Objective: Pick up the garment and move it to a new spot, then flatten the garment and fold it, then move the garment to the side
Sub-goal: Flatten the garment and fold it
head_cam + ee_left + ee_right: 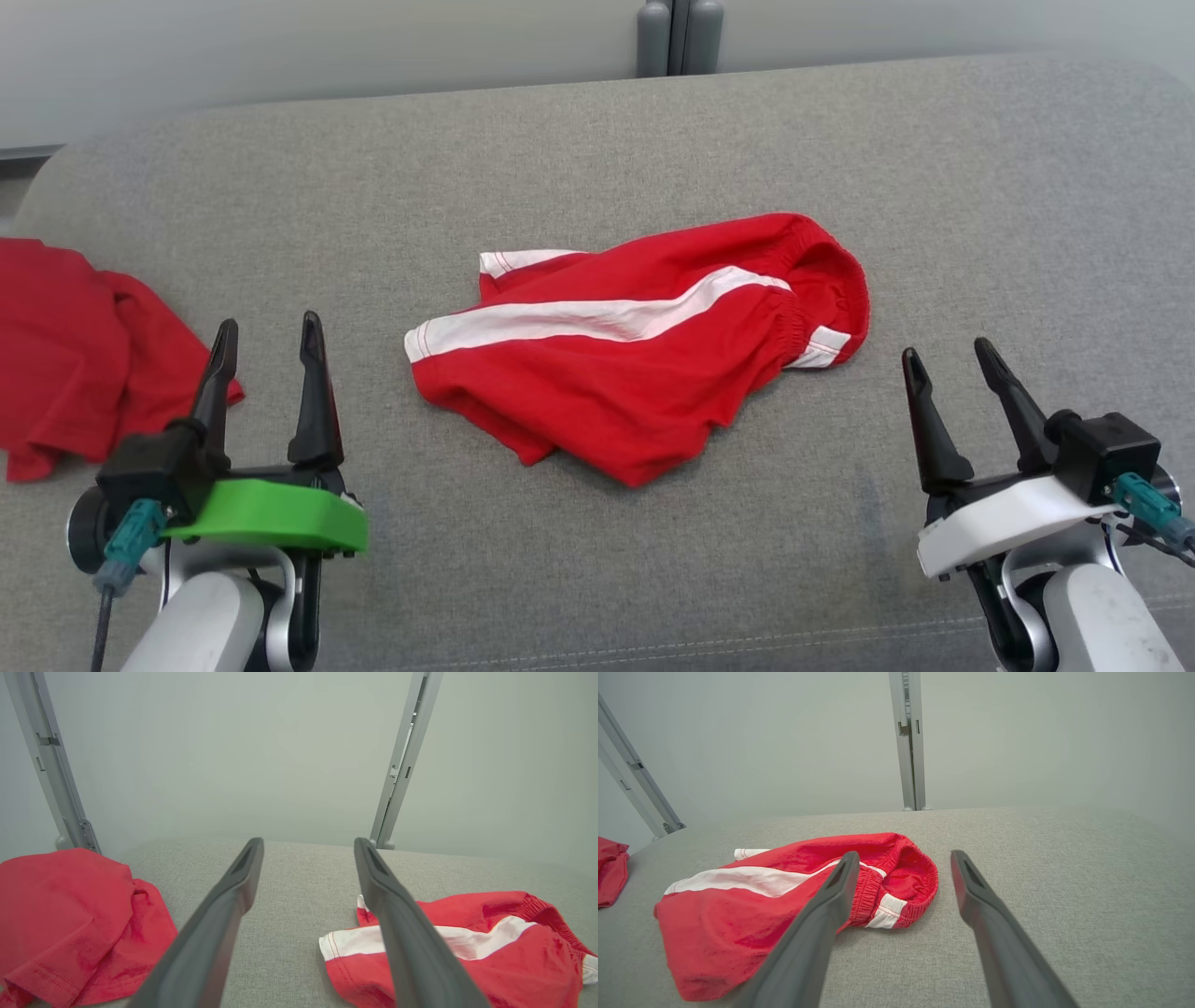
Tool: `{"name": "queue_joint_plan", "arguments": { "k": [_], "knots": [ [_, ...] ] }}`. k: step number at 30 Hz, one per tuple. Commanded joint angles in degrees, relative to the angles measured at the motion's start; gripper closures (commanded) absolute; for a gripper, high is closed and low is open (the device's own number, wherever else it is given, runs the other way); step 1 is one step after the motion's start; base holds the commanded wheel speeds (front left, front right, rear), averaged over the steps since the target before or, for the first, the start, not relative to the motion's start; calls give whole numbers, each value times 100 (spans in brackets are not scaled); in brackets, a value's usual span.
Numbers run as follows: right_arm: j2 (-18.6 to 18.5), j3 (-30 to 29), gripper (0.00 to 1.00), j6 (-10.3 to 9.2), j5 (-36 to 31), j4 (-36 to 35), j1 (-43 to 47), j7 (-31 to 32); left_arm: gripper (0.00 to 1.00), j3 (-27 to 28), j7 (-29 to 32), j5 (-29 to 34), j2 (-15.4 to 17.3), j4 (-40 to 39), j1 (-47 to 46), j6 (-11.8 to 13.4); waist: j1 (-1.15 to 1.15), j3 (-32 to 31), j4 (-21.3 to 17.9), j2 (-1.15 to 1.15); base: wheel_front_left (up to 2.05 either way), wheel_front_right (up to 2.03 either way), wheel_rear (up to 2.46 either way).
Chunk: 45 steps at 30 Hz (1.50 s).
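Observation:
A pair of red shorts (635, 364) with a white side stripe lies crumpled in the middle of the grey fabric surface (597, 149), waistband toward the right. The left wrist view has the shorts (490, 947) at its lower right; the right wrist view has the shorts (752, 905) at its left. My left gripper (269, 341) stands open at the lower left, apart from the shorts, nothing between its fingers. My right gripper (952, 357) stands open at the lower right, a little right of the waistband, also holding nothing.
A second red garment (75, 355) lies bunched at the surface's left edge, close to my left gripper, seen too as the red garment (70, 924). A pale wall with grey upright rails (680, 37) backs the surface. Bare grey fabric lies to the right.

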Motion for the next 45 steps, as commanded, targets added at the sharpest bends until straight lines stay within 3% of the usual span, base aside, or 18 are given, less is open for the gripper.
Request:
{"name": "queue_joint_plan", "arguments": {
  "k": [1,6,13,17,33,45],
  "knots": [
    [-3,7,0,-6,-22,-9,102,24,0,35,-16,107,-25,-50,158,12,0,-116,49,0,0,0,0],
    [32,25,0,-6,6,35,304,79,0,455,-11,580,-270,-325,663,-205,0,-334,67,0,0,0,0],
    [78,31,0,-6,7,109,518,143,0,676,-12,978,-437,52,1084,-607,0,-598,28,0,0,0,0],
    [80,58,0,-6,3,135,579,261,0,641,-12,1122,-459,315,1161,-700,0,-655,19,0,0,0,0],
    [-16,-23,0,-6,72,76,526,380,0,537,2,1013,-589,736,924,-942,0,-597,198,0,0,0,0],
    [-406,-1,0,-6,316,388,-134,275,0,172,787,713,-763,973,347,-1334,0,-139,304,0,0,0,0]
  ]
}}
